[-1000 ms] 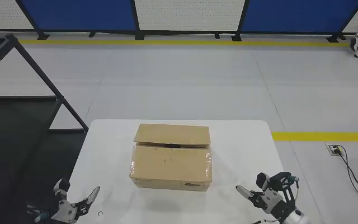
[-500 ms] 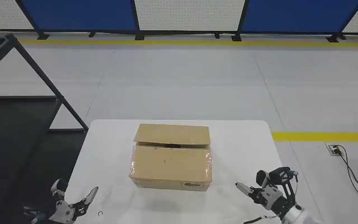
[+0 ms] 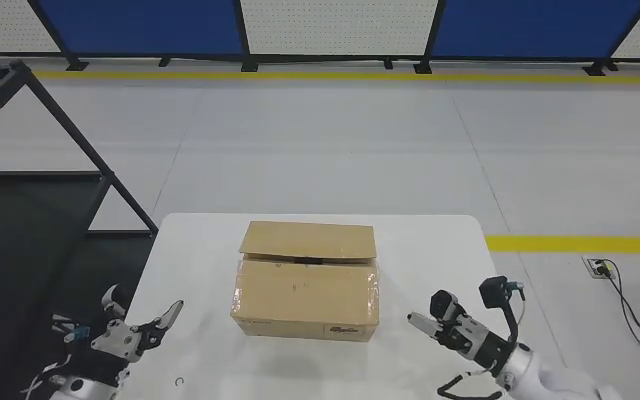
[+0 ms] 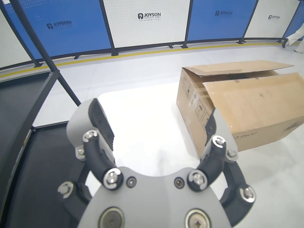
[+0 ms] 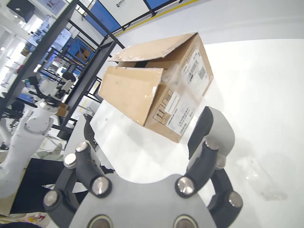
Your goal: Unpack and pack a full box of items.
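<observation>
A brown cardboard box (image 3: 305, 283) (image 4: 247, 105) (image 5: 156, 81) stands in the middle of the white table (image 3: 420, 260), its two top flaps lowered with a narrow dark gap between them. My left gripper (image 3: 143, 322) (image 4: 154, 119) hovers open and empty at the table's near left corner, well apart from the box. My right gripper (image 3: 427, 312) (image 5: 144, 129) is open and empty near the table's near right edge, pointing toward the box's right end with its labels (image 5: 190, 72).
A black metal frame (image 3: 70, 150) stands off the table's left side. A crumpled piece of clear plastic (image 5: 263, 179) lies on the table by my right gripper. Blue and white partition panels (image 3: 330, 25) line the far floor.
Both grippers have risen and moved inward toward the box; the right one shifted left and the left one came up along the near left edge. The box has not moved.
</observation>
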